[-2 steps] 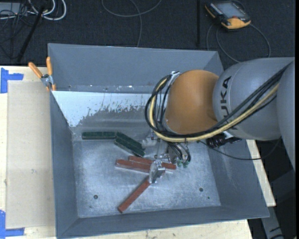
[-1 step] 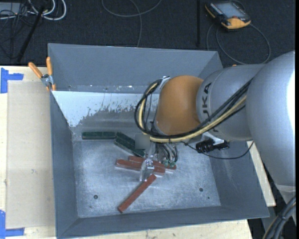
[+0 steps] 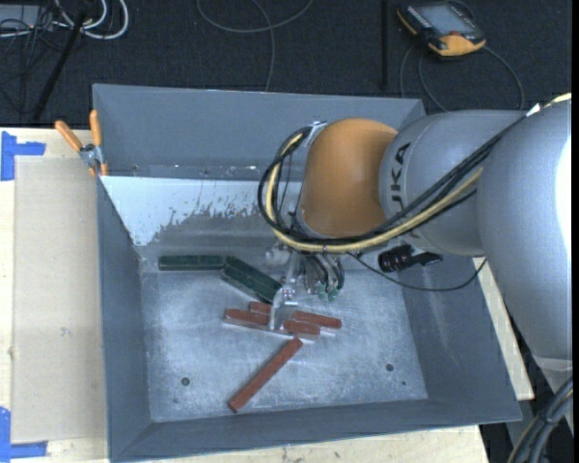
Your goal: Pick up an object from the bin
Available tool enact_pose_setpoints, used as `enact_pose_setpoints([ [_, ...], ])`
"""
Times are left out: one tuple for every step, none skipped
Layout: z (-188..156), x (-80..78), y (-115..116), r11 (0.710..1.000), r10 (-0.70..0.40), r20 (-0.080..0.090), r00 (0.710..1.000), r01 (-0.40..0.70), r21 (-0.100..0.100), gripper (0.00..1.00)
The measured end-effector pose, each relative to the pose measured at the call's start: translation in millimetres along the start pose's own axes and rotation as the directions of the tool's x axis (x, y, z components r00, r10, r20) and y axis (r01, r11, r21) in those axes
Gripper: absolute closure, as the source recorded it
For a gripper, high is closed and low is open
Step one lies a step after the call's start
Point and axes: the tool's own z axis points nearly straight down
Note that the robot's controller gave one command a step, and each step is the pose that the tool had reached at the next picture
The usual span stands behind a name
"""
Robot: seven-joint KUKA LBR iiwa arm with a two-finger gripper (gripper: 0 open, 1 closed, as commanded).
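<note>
The short brown bars [image 3: 314,322] lie crossed in a small cluster at the middle of the bin [image 3: 125,355] floor. My gripper [image 3: 289,307] is down right among them. Whether it touches them, I cannot tell, nor whether my jaws stand apart or together. A dark green bar [image 3: 252,280] lies just beside me on the view's left, with a second green bar [image 3: 191,261] farther left, near the foot of the back wall. A long brown bar [image 3: 265,375] lies slantwise toward the front, its upper end close to the cluster.
</note>
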Motion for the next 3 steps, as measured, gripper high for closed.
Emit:
enact_pose_setpoints([
  [3,29.2,-11,0.991,0.135,-0.001,0.991,-0.135,-0.001,0.0],
  [30,-7.0,0,0.991,0.134,0.01,0.991,-0.134,-0.004,0.0],
  [34,24.4,-5,0.983,0.186,0.019,0.982,-0.185,-0.011,1.0],
])
